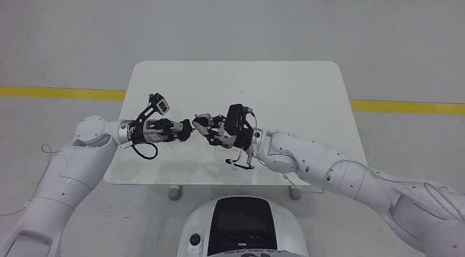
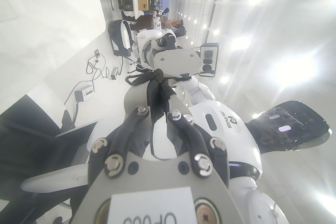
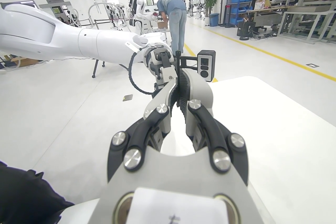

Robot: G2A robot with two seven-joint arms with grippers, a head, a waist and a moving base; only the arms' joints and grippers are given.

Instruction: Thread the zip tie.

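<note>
Both hands are raised over the left half of the table, nearer its front edge, fingertips almost meeting. The right hand is closed on the zip tie, a thin black strip standing upright between its fingers, its top end just beside the left hand. In the left wrist view the left hand is also closed, with a dark strip pinched between its fingers. Past the fingertips this strip merges with dark parts of the right hand. The tie's head cannot be made out. From above the tie is too small to discern.
</note>
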